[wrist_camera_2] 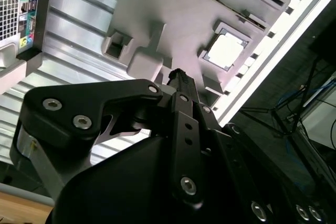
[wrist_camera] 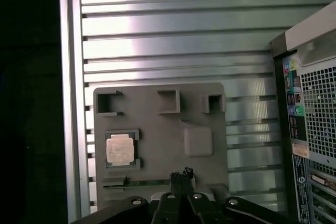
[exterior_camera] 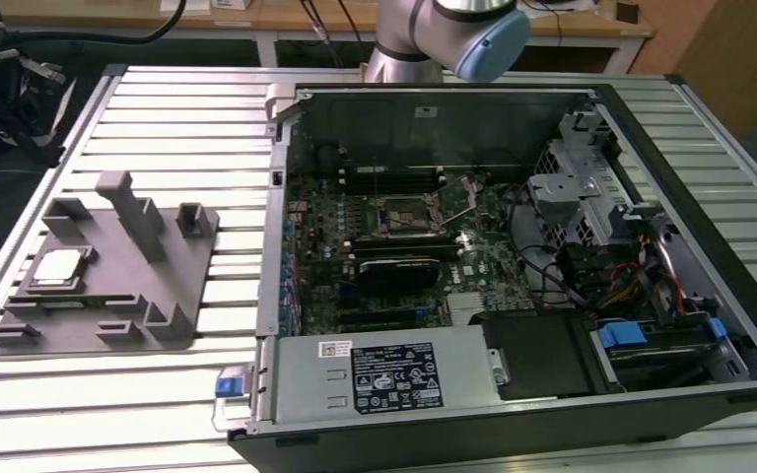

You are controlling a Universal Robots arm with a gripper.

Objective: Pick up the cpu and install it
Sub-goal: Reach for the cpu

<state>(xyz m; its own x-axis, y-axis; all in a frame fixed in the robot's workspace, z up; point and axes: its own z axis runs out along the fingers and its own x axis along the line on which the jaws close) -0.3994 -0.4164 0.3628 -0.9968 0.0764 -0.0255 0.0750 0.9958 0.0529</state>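
The cpu (exterior_camera: 60,268) is a small silver square lying flat in a recess of the grey tray (exterior_camera: 103,296), at the exterior view's left. Both wrist views look down on the cpu (wrist_camera_2: 226,52) (wrist_camera: 120,148) from well above. My gripper (wrist_camera: 181,173) (wrist_camera_2: 176,73) hangs high over the tray (wrist_camera: 157,135) (wrist_camera_2: 173,14), its fingers together with nothing between them, offset to one side of the cpu. The black-framed socket (exterior_camera: 402,219) sits on the motherboard inside the open computer case (exterior_camera: 694,177).
The tray carries one tall upright post (exterior_camera: 133,212). The case's rear panel (wrist_camera: 310,129) (wrist_camera_2: 26,3) stands close beside the tray. The ribbed metal table (exterior_camera: 155,108) ends just beyond the tray. The arm (exterior_camera: 451,30) rises behind the case.
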